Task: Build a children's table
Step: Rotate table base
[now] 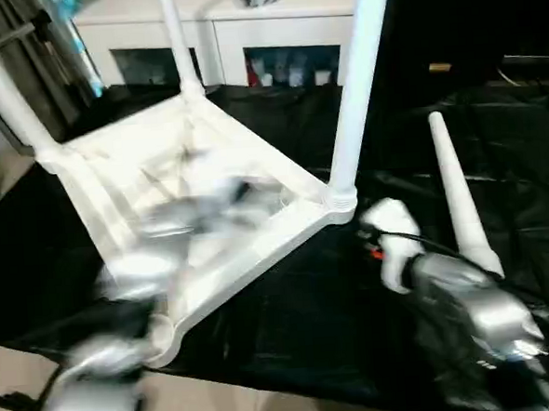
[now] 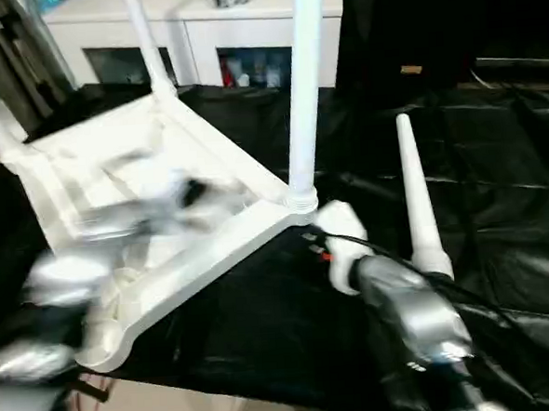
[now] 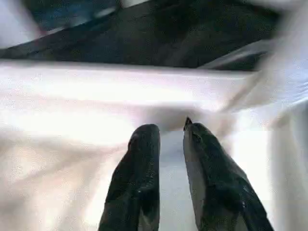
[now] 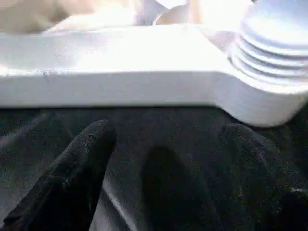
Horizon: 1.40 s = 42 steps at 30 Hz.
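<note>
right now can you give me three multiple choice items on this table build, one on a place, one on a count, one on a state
1. Where does the loose leg lie?
A. on the black sheet, on the robot's right of the tabletop
B. inside the cabinet
C. across the tabletop's ribs

2. How many legs stand fitted in the tabletop's corner sockets?
A. one
B. three
C. four

3. How is the right pincer?
A. shut on the loose leg
B. open and empty, near the tabletop's edge
C. shut on the tabletop's rim

Answers:
1 A, it rests alone on the black sheet.
2 B, three upright legs rise from corners and the near corner socket is empty.
3 B, its fingers stand wide apart with nothing between them.
</note>
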### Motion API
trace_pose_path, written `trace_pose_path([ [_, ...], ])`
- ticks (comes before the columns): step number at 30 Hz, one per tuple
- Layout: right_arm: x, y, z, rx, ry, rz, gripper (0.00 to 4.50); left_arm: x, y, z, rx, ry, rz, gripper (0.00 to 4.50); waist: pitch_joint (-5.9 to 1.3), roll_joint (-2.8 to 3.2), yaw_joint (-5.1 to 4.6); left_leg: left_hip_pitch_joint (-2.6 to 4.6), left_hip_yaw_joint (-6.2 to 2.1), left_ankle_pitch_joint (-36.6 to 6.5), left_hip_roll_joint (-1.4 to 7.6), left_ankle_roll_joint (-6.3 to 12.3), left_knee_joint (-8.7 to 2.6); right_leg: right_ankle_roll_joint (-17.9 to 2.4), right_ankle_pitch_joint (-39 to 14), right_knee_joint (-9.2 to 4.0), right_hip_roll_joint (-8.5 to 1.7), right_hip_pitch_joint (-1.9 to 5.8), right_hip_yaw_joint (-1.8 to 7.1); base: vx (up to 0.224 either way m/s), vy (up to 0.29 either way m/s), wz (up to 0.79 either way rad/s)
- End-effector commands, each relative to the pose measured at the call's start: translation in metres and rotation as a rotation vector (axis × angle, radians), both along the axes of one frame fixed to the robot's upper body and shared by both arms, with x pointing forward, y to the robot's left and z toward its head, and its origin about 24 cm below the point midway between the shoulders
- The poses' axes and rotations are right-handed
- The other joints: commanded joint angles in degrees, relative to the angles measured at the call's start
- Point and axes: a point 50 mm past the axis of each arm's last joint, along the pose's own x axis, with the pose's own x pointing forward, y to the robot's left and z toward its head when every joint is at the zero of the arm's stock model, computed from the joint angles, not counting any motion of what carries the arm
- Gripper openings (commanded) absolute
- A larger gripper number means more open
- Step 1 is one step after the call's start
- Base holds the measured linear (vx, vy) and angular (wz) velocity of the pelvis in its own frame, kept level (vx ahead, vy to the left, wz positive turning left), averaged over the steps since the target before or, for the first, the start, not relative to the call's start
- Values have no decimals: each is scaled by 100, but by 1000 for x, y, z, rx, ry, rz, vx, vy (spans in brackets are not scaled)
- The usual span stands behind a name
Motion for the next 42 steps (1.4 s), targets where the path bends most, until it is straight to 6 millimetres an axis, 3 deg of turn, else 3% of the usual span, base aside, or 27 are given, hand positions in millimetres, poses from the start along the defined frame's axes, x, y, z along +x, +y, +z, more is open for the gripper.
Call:
trace_pose_path([
  [1,3,4,0,-18,3,-12,387,-2,18,8,43,-19,72,101,-401,-46,53,102,-77,-982,262,331,-404,-1358,-1133,-313,-252,255,198,0,0,0],
  [3,6,7,0,-14,2,-19,387,-6,33,6,110,0,126,101,-405,-40,141,162,-71,-1113,279,206,-406,-1335,-1127,-307,-261,229,221,0,0,0],
  [5,10,11,0,-13,1,-33,387,-16,68,-3,228,68,258,101,-389,-33,168,136,-79,-1194,261,108,-436,-1282,-1100,-289,-244,237,225,0,0,0],
  [8,12,10,-2,-18,9,-63,387,-26,87,-17,328,149,313,101,-388,-28,203,161,-82,-1321,250,-44,-446,-1210,-1133,-301,-255,225,241,0,0,0],
  [11,12,11,-5,-22,16,-76,387,-33,85,-37,344,233,281,101,-391,-68,273,180,-67,-1348,250,-80,-445,-1199,-1140,-296,-266,203,261,0,0,0],
  [14,13,9,-8,-42,18,-97,387,-35,91,-45,437,241,293,101,-387,-63,277,157,-91,-1535,252,-162,-469,-1121,-1257,-316,-277,220,263,0,0,0],
  [15,13,9,-8,-42,18,-97,387,-35,91,-45,438,241,293,101,-376,-90,262,135,-97,-1573,239,-182,-477,-1072,-1300,-311,-279,240,261,0,0,0],
  [16,14,7,-7,-37,18,-102,387,-35,94,-47,452,250,294,72,-374,-54,261,145,-98,-1625,228,-199,-473,-1044,-1393,-318,-286,227,266,0,0,0],
  [17,15,7,-6,-36,16,-103,387,-36,92,-47,438,260,279,65,-372,-71,249,142,-97,-1665,228,-200,-474,-1028,-1441,-331,-283,229,268,0,0,0],
  [20,17,6,-6,-33,16,-103,387,-40,74,-57,400,339,88,59,-379,-117,241,141,-95,-1642,227,-187,-466,-1033,-1574,-341,-299,225,276,0,0,0],
  [24,21,8,-7,-21,21,-99,350,-49,59,-67,418,436,-112,22,-370,-54,241,160,-95,-1710,238,-202,-471,-1117,-1560,-340,-296,197,278,0,0,0],
  [29,26,15,-10,-15,27,-68,303,-65,27,-66,395,505,-440,0,-393,-54,230,155,-101,-1629,242,-212,-468,-1238,-1285,-285,-302,233,276,0,0,0],
  [32,29,18,-11,-32,25,-53,279,-70,12,-60,355,503,-578,0,-378,-45,234,178,-73,-1694,238,-222,-461,-1306,-1378,-302,-299,211,284,0,0,0],
  [33,30,18,-11,-34,23,-49,270,-71,9,-59,346,504,-606,0,-375,-20,216,172,-78,-1771,236,-255,-469,-1299,-1448,-302,-301,222,284,0,0,0],
  [38,36,18,-5,-44,-1,-32,234,-74,-24,-53,280,471,-783,0,-393,-36,184,161,-71,-1611,227,-243,-453,-1312,-1238,-287,-279,260,280,0,0,0],
  [42,37,9,-4,-53,-11,-58,207,-53,-53,-56,305,382,-716,0,-410,-44,166,151,-44,-1409,207,-139,-406,-1383,-971,-287,-266,288,278,0,0,0],
])
